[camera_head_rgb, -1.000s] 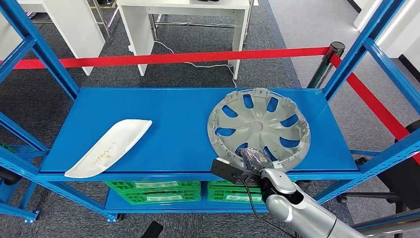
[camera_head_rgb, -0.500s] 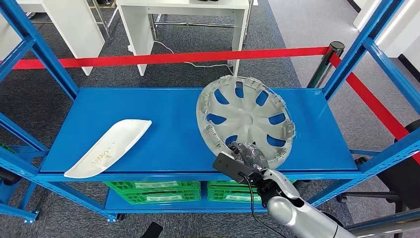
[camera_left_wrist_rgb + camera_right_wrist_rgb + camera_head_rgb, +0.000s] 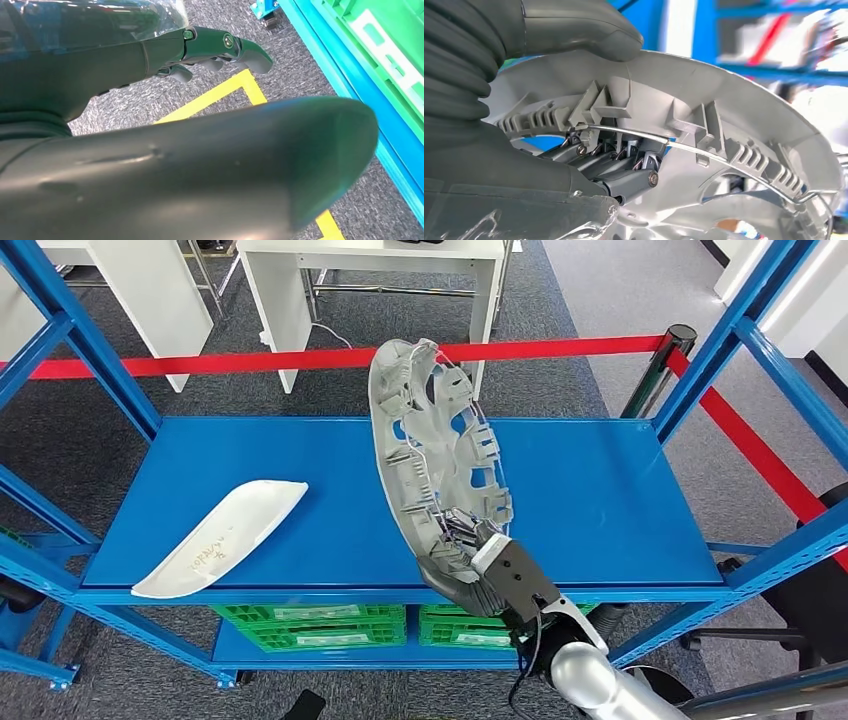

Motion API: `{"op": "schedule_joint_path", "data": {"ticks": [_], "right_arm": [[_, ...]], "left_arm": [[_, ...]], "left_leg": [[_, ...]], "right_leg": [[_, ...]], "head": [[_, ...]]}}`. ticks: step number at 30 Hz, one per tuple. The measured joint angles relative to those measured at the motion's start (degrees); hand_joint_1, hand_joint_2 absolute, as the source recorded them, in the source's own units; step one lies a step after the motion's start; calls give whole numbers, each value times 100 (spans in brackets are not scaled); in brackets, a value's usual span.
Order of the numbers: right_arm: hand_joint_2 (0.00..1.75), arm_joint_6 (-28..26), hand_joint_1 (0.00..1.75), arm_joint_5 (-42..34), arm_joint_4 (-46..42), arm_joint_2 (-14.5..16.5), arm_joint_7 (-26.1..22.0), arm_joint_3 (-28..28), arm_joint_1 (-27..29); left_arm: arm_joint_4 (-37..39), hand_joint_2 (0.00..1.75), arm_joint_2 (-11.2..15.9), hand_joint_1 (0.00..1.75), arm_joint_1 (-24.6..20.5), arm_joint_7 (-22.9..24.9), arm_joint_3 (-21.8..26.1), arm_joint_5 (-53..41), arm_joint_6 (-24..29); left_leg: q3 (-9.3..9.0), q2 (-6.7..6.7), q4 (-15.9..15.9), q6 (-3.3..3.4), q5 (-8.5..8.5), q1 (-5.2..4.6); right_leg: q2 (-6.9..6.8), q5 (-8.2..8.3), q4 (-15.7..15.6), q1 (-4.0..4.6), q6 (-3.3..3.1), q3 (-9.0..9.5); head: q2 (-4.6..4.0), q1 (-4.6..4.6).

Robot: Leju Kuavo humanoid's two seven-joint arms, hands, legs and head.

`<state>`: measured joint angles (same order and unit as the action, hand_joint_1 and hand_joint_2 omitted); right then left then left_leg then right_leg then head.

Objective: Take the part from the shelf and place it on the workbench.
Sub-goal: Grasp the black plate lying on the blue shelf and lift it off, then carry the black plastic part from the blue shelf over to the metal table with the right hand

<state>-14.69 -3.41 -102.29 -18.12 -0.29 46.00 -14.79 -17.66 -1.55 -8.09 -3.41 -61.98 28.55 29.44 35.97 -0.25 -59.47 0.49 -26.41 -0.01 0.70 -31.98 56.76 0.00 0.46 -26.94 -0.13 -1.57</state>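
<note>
Right hand [image 3: 497, 580] grips the grey wheel cover [image 3: 432, 440] at its lower rim, thumb on the outer face, fingers [image 3: 624, 172] tucked behind the retaining wire on the ribbed inner side. The cover stands nearly on edge, clear of the blue shelf [image 3: 300, 490], its top rising past the red barrier tape [image 3: 250, 360]. Step in hand, as I judge it: lift-out and carry. With a one-point grip low on a tall, light disc, the top will want to swing, so withdraw slowly and keep the wrist steady. Mind the blue upright [image 3: 735, 340] on the right when pulling back. Tilting the cover flatter before turning toward the counter would ease the load on the fingers. White curved panel [image 3: 220, 537] lies well apart on the shelf's left side. Left hand [image 3: 200, 47] hangs over carpet, holding nothing, fingers loosely extended.
</note>
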Motion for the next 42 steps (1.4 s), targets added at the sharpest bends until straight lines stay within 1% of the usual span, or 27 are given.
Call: {"op": "schedule_joint_path", "data": {"ticks": [3, 7, 10, 14, 16, 18, 24, 29, 36, 42], "right_arm": [[175, 277, 175, -640, -249, 16, -537, 7, 21], [175, 465, 175, -1001, -523, 50, -760, 16, 23], [175, 836, 175, -1708, -725, 58, -1064, 19, 18], [175, 1760, 175, -2964, -1029, 117, -1797, 50, 57], [175, 2217, 175, -3426, -1160, 169, -2145, 50, 98], [175, 2537, 175, -3615, -1293, 224, -2355, 52, 108], [175, 3045, 175, -3799, -1537, 387, -2627, 57, 141], [175, 3148, 175, -3810, -1590, 498, -2676, 56, 153], [175, 3194, 175, -3821, -1594, 562, -2674, 57, 156], [175, 3220, 175, -3774, -1594, 584, -2629, 61, 170]], "left_arm": [[0, 0, 0, 0, -2, -60, -1, -9, 69], [0, 0, -4, 0, -2, -86, 0, -21, 123], [0, 0, -13, 0, -1, -141, 1, -34, 194], [0, 175, -38, 0, -1, -215, 0, -10, 271], [0, 175, -54, 0, 1, -229, 0, 13, 290], [0, 175, -67, 0, -1, -233, -1, 21, 292], [0, 175, -101, 0, -5, -217, -1, 28, 286], [0, 175, -121, 0, -24, -180, -1, 40, 280], [0, 175, -142, 0, -35, -182, 0, 64, 279], [0, 175, -143, 0, -23, -309, -1, 68, 288]], "left_leg": [[0, 0, 0, 0, 0, 0], [0, -2, 0, 0, 0, 0], [0, -3, 1, 0, 0, 0], [1, -4, 1, -1, 0, 0], [2, -5, 1, -1, 0, 0], [1, -5, 1, -1, 0, 0], [1, -5, 2, -1, 0, 1], [1, -5, 2, -1, 1, 1], [1, -5, 2, -1, 0, 0], [1, -5, 3, -2, 0, 1]], "right_leg": [[2, 0, 0, 0, 0, -1], [-3, 0, 0, 0, 0, 0], [0, 0, 0, 0, -1, -1], [-3, -1, -1, 0, 0, -1], [-2, -1, -1, 0, -1, -2], [0, -1, -1, 0, -1, -2], [-2, -1, -1, 0, -1, -2], [-2, -1, -1, 0, -1, -2], [-1, -1, -1, 0, -1, -2], [-2, -2, -1, 0, -2, -3]], "head": [[0, 1], [0, 1], [0, 1], [0, 0], [0, 0], [0, 1], [0, 1], [0, 0], [0, 1], [0, 1]]}}
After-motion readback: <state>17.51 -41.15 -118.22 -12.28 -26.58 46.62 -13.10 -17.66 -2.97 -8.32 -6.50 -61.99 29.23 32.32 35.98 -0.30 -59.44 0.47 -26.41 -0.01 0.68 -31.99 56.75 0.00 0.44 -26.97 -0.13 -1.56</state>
